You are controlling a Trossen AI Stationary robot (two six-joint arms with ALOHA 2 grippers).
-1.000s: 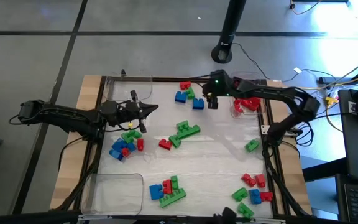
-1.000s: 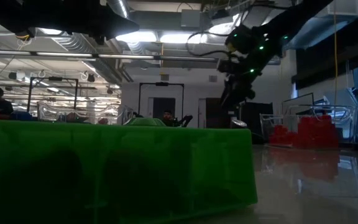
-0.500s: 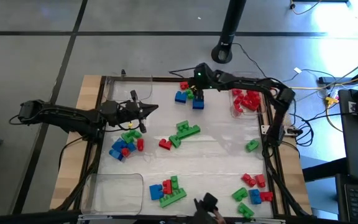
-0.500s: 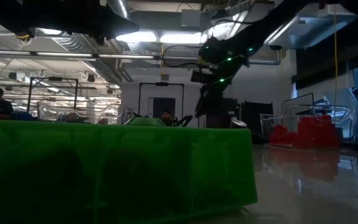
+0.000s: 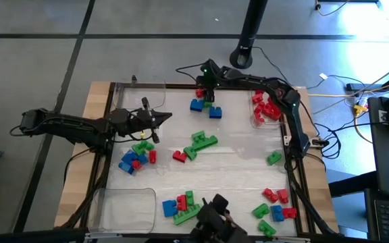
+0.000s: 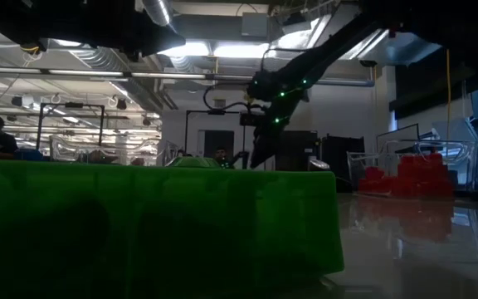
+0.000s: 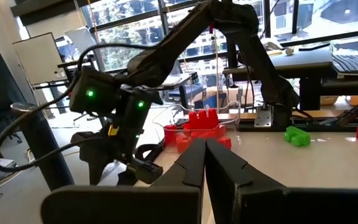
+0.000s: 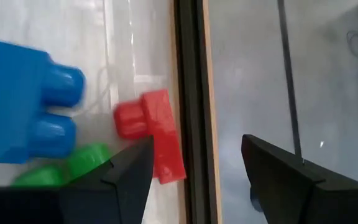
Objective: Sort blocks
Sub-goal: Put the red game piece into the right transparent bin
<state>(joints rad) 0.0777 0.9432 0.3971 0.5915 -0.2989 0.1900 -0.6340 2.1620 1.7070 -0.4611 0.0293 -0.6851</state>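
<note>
Tabletop low view blocked by green block [image 6: 156,220], right hand [image 5: 206,91] open, left hand [image 5: 166,119] closed.

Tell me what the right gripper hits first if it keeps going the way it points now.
Probably the small red block at the table's far edge: the right gripper, jaws open, frames it in the wrist view. The blue block lies off to one side. Depth is unclear.

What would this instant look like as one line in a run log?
right end effector: open, empty, above small red plastic brick at table's far edge | left end effector: shut, waiting at left | sorting unfinished
</note>
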